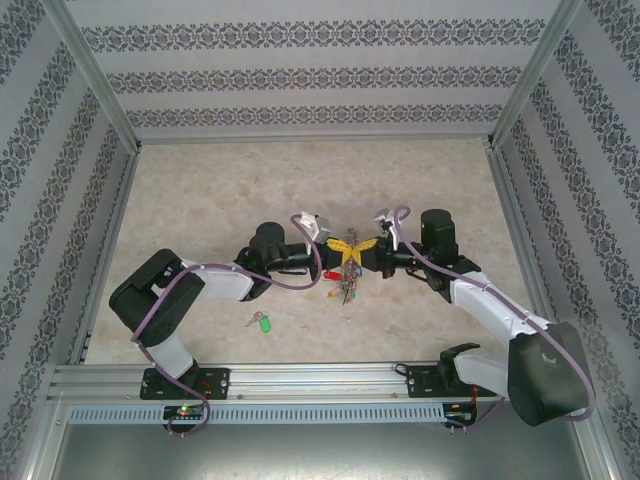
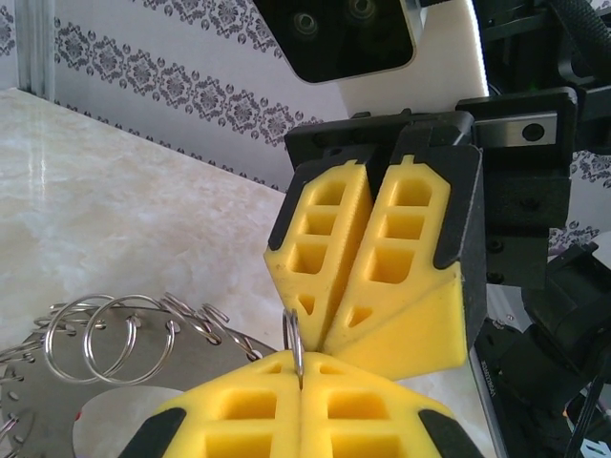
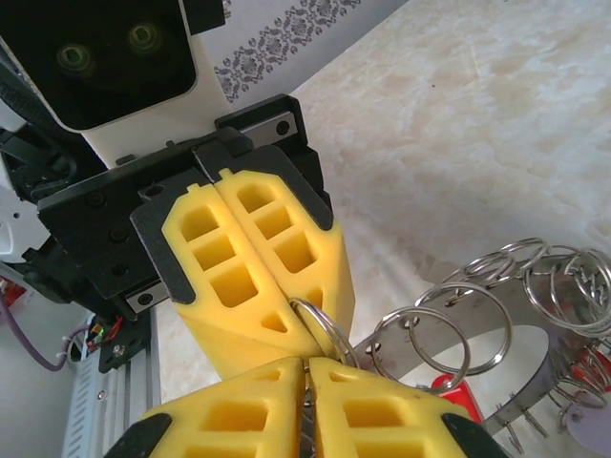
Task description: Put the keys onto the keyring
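Overhead camera: left gripper (image 1: 343,248) and right gripper (image 1: 362,247) meet tip to tip above the table (image 1: 200,190), keyring (image 1: 347,284) hanging beneath. A green-tagged key (image 1: 262,322) lies on the table, apart from them, not yet threaded.

Left wrist camera: left gripper (image 2: 301,396) is clamped on a small ring (image 2: 297,336) of the keyring (image 2: 200,367).

Right wrist camera: right gripper (image 3: 307,382) appears slightly open around the same small ring (image 3: 325,329).

Recommendation: hold firm with one claw, pry the coil gently with the other, avoid twisting.
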### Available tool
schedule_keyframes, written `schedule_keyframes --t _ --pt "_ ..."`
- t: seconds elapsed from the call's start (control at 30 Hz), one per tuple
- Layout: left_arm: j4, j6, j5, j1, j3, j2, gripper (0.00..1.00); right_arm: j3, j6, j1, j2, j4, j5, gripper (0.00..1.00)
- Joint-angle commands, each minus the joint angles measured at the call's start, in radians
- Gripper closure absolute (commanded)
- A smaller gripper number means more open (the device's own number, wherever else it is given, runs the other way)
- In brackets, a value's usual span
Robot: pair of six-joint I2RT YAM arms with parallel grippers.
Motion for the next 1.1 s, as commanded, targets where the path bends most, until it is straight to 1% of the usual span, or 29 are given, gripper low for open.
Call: schedule_keyframes --t 0.0,0.03,0.13,0.27,0.33,0.43,0.6,0.7,0.77,0.9,1.07 --pt "0.157 0.023 0.057 -0.030 0.041 -0.104 1.00 0.018 -0.077 0.029 -0.017 -0.116 0.087 0.79" --pt "0.130 0.043 0.048 -0.030 0.040 -0.116 1.00 0.018 -0.090 0.036 -0.042 -0.137 0.164 0.79" --pt "0.022 0.110 0.027 -0.030 0.030 -0.154 1.00 0.021 -0.171 0.048 -0.128 -0.188 0.300 0.77" --pt "-0.114 0.188 0.011 -0.030 0.034 -0.189 1.00 0.051 -0.317 0.055 -0.211 -0.291 0.374 0.74" --pt "-0.159 0.216 0.010 -0.030 0.038 -0.201 1.00 0.062 -0.349 0.057 -0.241 -0.311 0.404 0.73" --pt "-0.236 0.256 0.019 -0.030 0.048 -0.214 1.00 0.076 -0.398 0.058 -0.264 -0.312 0.392 0.72" --pt "-0.300 0.292 0.026 -0.030 0.061 -0.224 1.00 0.129 -0.440 0.069 -0.255 -0.332 0.307 0.71" --pt "-0.315 0.298 0.026 -0.030 0.068 -0.224 1.00 0.148 -0.452 0.090 -0.253 -0.335 0.266 0.68" --pt "-0.316 0.299 0.024 -0.030 0.068 -0.224 1.00 0.160 -0.469 0.105 -0.245 -0.352 0.233 0.67" --pt "-0.317 0.301 0.027 -0.030 0.069 -0.225 1.00 0.198 -0.536 0.124 -0.204 -0.459 0.244 0.68" --pt "-0.321 0.301 0.036 -0.030 0.069 -0.229 1.00 0.216 -0.588 0.137 -0.162 -0.510 0.264 0.71"
